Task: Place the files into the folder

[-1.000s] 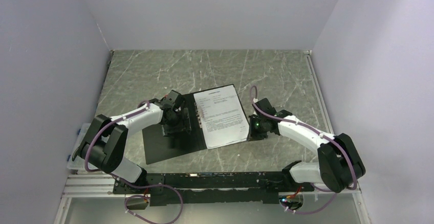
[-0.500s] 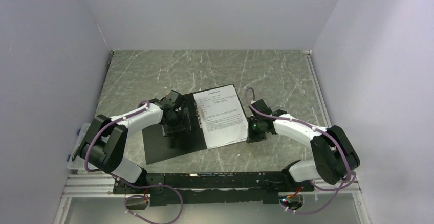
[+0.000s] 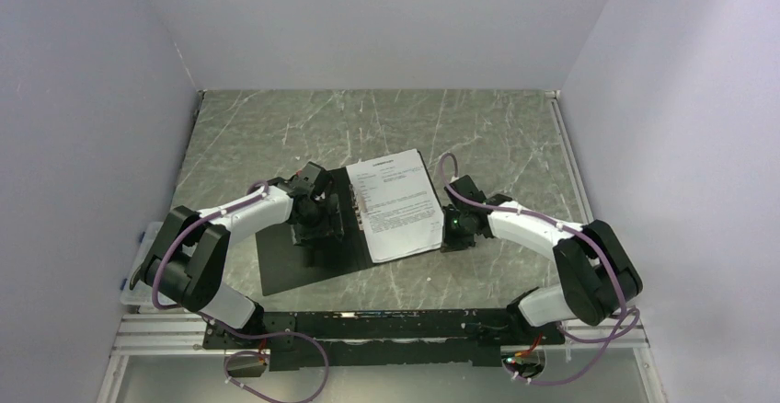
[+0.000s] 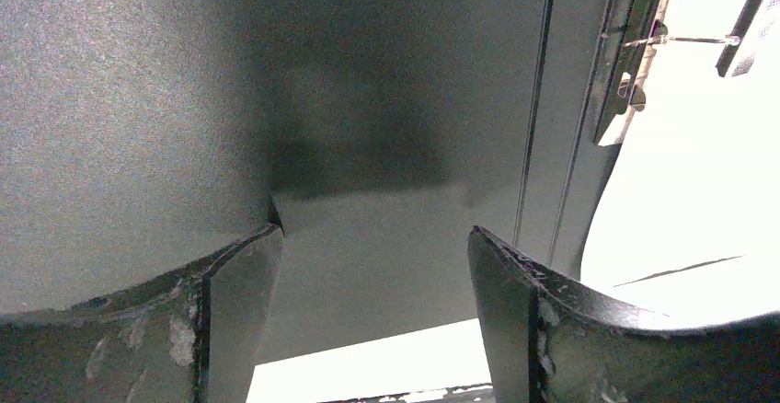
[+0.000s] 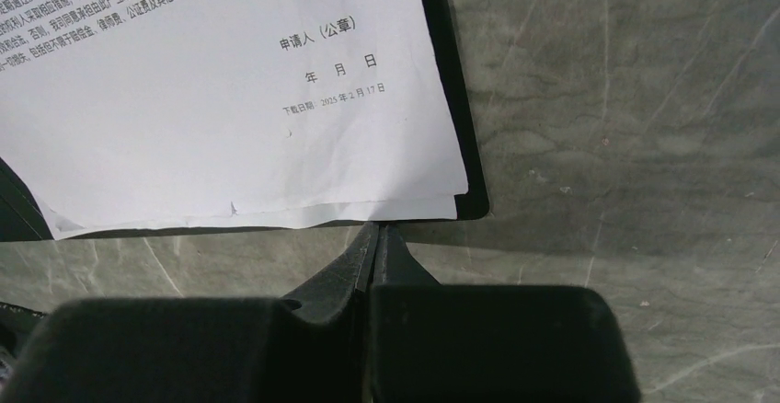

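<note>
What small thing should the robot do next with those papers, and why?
Probably nudge the files slightly inward with the shut right gripper. Its tip sits right at their near edge, and the sheets lie staggered rather than squared on the open folder.

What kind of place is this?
Most likely a robot test cell in a lab, not an office. The left arm and right arm are bolted to a metal rail at the edge of a stone-patterned table, and plain walls close in three sides. A folder with papers lies on it.
</note>
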You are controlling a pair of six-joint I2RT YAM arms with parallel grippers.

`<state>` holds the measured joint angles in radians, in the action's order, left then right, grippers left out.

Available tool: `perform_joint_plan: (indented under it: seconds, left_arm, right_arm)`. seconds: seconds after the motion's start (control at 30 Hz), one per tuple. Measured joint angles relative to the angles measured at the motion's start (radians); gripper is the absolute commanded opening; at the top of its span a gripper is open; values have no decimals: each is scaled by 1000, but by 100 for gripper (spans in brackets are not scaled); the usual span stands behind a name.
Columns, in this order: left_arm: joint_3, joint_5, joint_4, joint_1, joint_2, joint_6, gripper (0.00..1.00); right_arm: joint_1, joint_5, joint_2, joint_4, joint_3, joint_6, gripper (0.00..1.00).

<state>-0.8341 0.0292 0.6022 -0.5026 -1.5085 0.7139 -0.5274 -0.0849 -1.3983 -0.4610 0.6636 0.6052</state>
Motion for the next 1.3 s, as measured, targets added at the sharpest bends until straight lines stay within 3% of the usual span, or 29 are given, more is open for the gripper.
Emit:
perform_joint_plan:
  seconds: [0.37,0.57,0.77,0.93,1.3]
  left_arm:
    - [0,0,0,0,0,-6,80]
    - [0,0,0,0,0,-6,79]
    - [0,-6,4,0,0,1,76]
    - [0,-54,44,0,4,26,75]
    - [-56,-184,182,0,64,89,79]
  right_arm:
    - [-10,17,-2,-15,16,1,0]
    - [-21,21,82,-98,77,-8,24]
    - [-30,-5,118,-132,237,-35,29]
    - [-48,-14,14,-135,418,-53,34]
    - [-149,8,-317,-136,739,-87,36]
